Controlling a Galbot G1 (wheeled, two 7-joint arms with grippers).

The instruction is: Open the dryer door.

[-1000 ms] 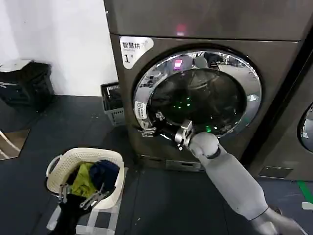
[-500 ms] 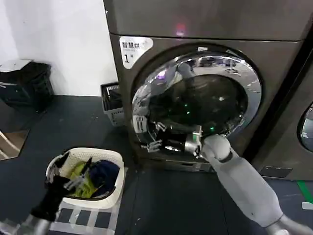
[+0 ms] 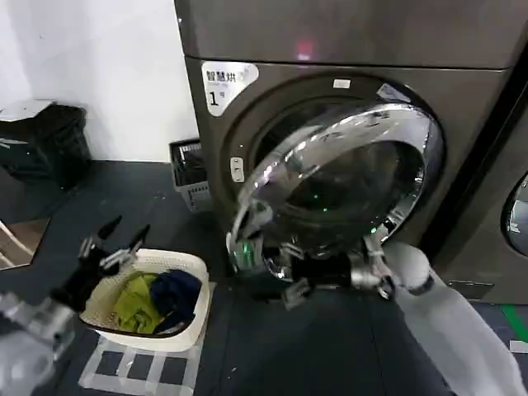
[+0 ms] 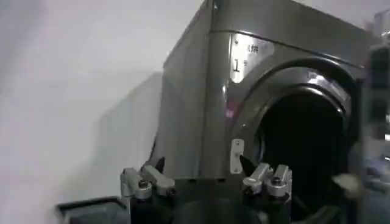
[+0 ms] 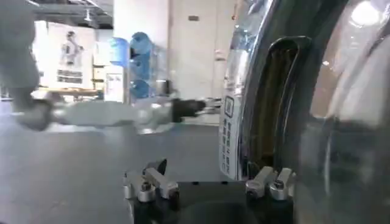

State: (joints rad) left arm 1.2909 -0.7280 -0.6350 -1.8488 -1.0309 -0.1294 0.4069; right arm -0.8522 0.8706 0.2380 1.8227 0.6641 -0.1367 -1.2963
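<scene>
The dryer door (image 3: pixel 342 177) stands partly swung out from the dryer (image 3: pixel 346 49), hinged toward 3 o'clock, its chrome rim's free edge at about 8 o'clock in the head view, with the dark drum opening (image 3: pixel 272 140) showing behind it at 10 o'clock. The right gripper (image 3: pixel 276 268) sits at the door's lower free edge, at about 7 o'clock of the rim, its jaws spread apart with one finger by the rim and the other hanging below; whether they touch the rim I cannot tell. In the right wrist view the door's rim and white sticker (image 5: pixel 230 137) rise just beyond the right gripper's released jaws. The left gripper (image 3: pixel 111 243) hovers above the laundry basket (image 3: pixel 190 318) on the floor, at 9 o'clock of the door and well apart from it, jaws released and holding nothing.
</scene>
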